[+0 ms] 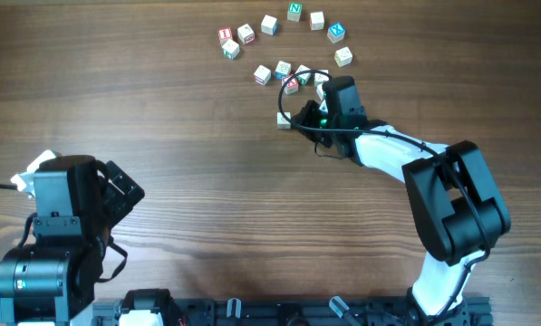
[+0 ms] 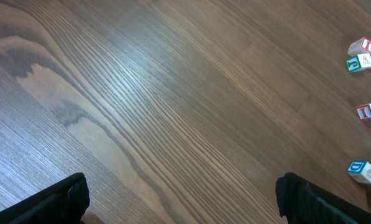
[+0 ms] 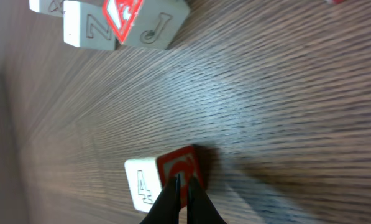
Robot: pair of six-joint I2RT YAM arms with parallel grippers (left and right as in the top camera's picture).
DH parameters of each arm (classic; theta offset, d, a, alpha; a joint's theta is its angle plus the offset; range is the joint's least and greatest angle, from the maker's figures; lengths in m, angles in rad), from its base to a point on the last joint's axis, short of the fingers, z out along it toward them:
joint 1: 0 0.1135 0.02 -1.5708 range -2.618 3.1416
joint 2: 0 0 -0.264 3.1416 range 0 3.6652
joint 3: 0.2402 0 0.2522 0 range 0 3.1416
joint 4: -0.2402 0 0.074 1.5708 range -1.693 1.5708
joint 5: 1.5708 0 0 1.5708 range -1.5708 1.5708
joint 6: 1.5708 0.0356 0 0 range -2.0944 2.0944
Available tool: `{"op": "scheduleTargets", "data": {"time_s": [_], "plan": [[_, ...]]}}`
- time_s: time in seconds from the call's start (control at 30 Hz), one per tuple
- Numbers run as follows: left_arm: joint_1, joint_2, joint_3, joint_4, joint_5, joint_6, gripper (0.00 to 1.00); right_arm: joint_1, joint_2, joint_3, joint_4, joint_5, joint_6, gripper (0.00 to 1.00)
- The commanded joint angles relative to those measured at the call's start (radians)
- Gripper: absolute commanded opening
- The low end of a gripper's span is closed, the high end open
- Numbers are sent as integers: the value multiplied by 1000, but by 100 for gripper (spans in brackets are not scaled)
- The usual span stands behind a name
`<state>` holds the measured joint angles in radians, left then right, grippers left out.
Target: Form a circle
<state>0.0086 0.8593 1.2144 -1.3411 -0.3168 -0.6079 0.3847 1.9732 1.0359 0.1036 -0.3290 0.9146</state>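
We see a wood-grain counter (image 1: 161, 109) from above, with small pale alphabet cubes (image 1: 269, 24) gathered toward its far side. They do not close into a circle: several lie in an open arc that bows toward the far edge, running from a red-lettered cube on the left to a pale cube on the right. Just inside that arc sits a loose cluster (image 1: 283, 69) of a few more cubes, partly crossed by a black cable from the right arm. One lone cube (image 1: 284, 119) lies nearer the robot, apart from the cluster. The right tool (image 1: 299, 116) reaches out over the counter and ends just beside this lone cube. From its own wrist camera we see its two fingers pressed together into one narrow point, closed with nothing between them, the tip lying over the cube's red-printed face; a side face shows a "4". We cannot tell whether the tip touches the cube. Farther off in that view stand a cube marked Z (image 3: 86, 28) and, touching it, a cube marked J (image 3: 151, 25). The left tool (image 2: 182, 196) hangs high at the near left, well apart from the cubes, its fingers spread wide over bare wood and gripping nothing. At the right edge of its view we see a few cubes, one with a blue D (image 2: 362, 169).
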Motion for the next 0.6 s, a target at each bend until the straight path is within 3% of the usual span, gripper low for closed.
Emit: {"op": "scheduleTargets", "data": {"time_s": [0.0, 0.57], "plan": [[6, 1, -5, 5, -13, -10, 100, 5, 17, -5, 11, -39, -26, 6], [6, 1, -4, 5, -13, -10, 100, 5, 17, -5, 8, 22, -23, 5]]}}
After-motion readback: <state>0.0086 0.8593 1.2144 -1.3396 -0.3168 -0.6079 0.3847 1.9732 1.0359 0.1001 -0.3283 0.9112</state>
